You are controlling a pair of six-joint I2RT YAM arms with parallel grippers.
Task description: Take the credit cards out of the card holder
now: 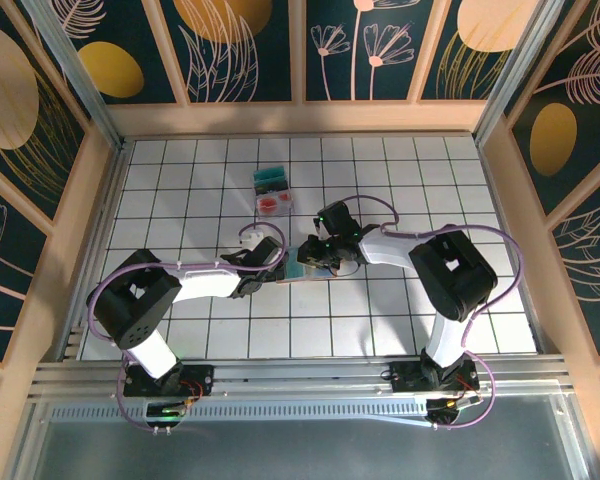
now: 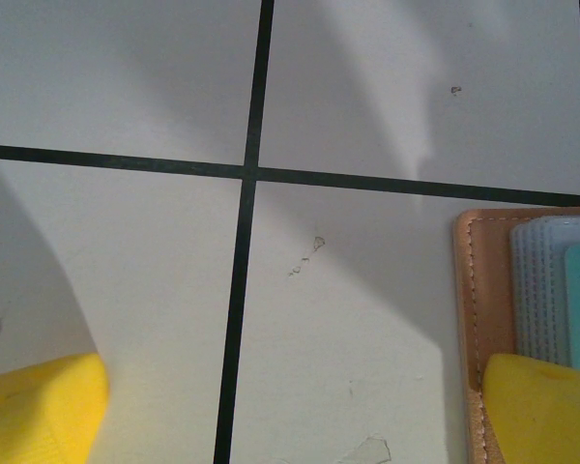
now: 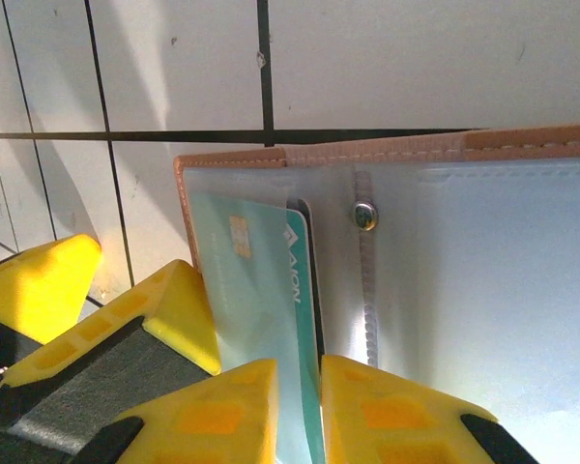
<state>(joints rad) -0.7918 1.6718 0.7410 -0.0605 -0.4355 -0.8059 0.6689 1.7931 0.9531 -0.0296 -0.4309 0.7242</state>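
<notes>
One teal card (image 3: 258, 295) in card holder

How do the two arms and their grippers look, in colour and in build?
The left arm and right arm have white links, bulky black joints and looping lilac cables. Their fingers are yellow wedges. The right ones bear orange squares.

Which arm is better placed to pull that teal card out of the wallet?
The right one: the right gripper is at the teal card in the card holder, while the left gripper is open, one finger over the holder's edge.
</notes>
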